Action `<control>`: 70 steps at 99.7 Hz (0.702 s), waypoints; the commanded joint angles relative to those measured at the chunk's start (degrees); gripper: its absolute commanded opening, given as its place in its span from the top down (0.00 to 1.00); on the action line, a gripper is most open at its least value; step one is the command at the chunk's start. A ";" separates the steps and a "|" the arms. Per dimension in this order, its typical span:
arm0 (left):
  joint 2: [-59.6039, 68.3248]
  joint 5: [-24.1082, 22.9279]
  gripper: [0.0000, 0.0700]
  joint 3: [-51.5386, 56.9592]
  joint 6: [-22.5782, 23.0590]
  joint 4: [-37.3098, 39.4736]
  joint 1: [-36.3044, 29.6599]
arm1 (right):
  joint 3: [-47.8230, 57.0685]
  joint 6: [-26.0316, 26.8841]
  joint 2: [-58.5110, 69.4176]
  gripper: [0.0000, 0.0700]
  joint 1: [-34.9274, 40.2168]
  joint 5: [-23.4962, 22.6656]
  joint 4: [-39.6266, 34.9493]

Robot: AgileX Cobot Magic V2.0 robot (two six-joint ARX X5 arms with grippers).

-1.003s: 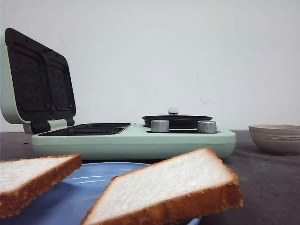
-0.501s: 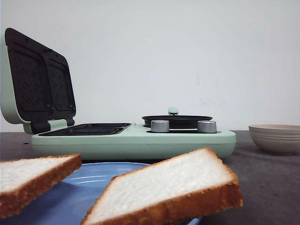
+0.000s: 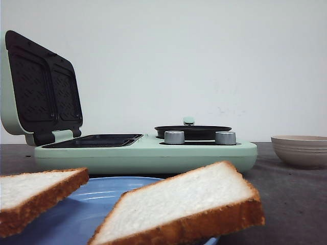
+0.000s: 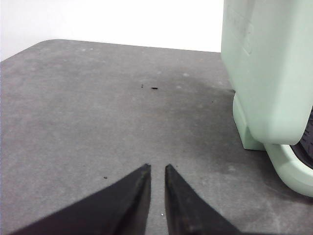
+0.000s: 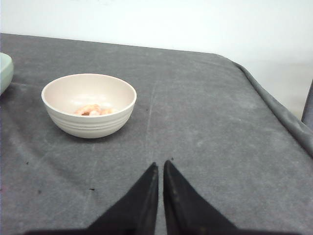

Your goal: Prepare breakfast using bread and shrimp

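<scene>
Front view: two bread slices (image 3: 186, 204) lie flat on a blue plate (image 3: 97, 204), corners forward, before the open sandwich maker (image 3: 145, 150). Only the right wrist view shows shrimp (image 5: 92, 110) inside the beige bowl (image 5: 89, 122). Left gripper (image 4: 156, 169) and right gripper (image 5: 161, 165): tips nearly together, empty.

Left bread slice (image 3: 36, 196) cut by frame edge; plate (image 3: 97, 204) mostly covered; shrimp (image 5: 93, 110) count unclear.
</scene>
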 commanded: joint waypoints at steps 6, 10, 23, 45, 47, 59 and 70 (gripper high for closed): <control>-0.09 0.02 1.00 -1.01 0.52 -0.22 0.15 | -0.17 -0.42 -0.15 0.99 -0.13 0.04 0.44; -0.09 0.02 1.00 -1.01 0.52 -0.22 0.15 | -0.17 -0.42 -0.15 0.99 -0.13 0.04 0.44; -0.09 0.02 1.00 -1.01 0.52 -0.22 0.15 | -0.17 -0.42 -0.15 0.99 -0.13 0.04 0.57; -0.09 0.02 1.00 -1.01 0.52 -0.22 0.11 | -0.17 -0.42 -0.15 0.99 -0.13 0.04 0.72; -0.09 0.02 1.00 -1.01 0.52 -0.22 0.11 | -0.17 -0.42 -0.15 0.99 -0.13 0.04 0.72; -0.09 0.02 1.00 -1.01 0.52 -0.22 0.11 | -0.17 -0.39 -0.15 0.99 -0.13 0.02 0.92; -0.09 0.02 1.00 -1.01 0.55 -0.22 0.11 | -0.17 3.96 -0.15 0.99 -0.09 -0.68 1.88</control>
